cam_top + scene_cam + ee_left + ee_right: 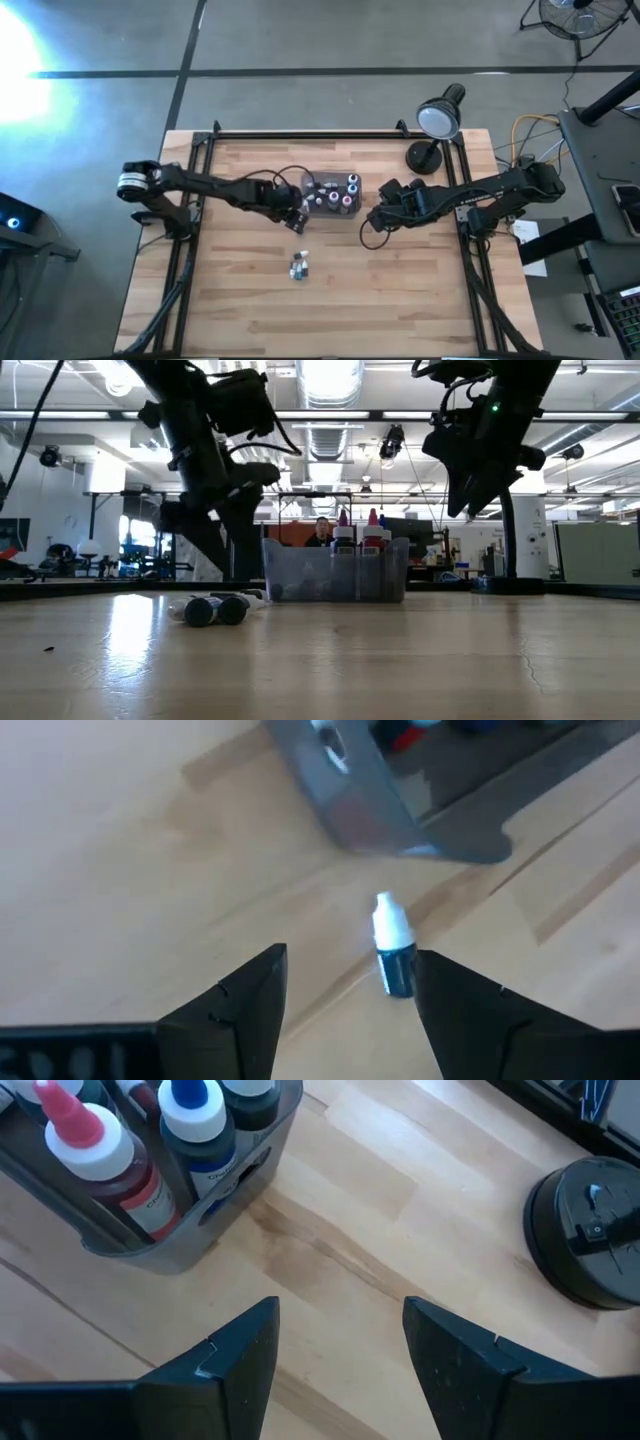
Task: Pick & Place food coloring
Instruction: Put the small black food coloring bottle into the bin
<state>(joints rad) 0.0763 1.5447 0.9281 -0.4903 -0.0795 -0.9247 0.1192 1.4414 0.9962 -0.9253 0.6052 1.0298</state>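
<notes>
Several food coloring bottles (335, 193) stand upright in the clear grey tray (310, 182) at mid-table, with pink, blue and dark caps showing in the right wrist view (190, 1120). A few more bottles (299, 266) lie on their sides on the wood nearer the near edge (215, 608). My left gripper (350, 955) is open and hovers at the tray's left near corner. One small dark bottle with a white cap (393, 945) lies on the table between its fingers, untouched. My right gripper (340, 1305) is open over bare wood just right of the tray.
A black desk lamp stands on its round base (590, 1230) at the table's far right (425, 155). Dark rails (195, 200) run along the table's left and right sides. Bare wood (330, 310) stretches toward the near edge.
</notes>
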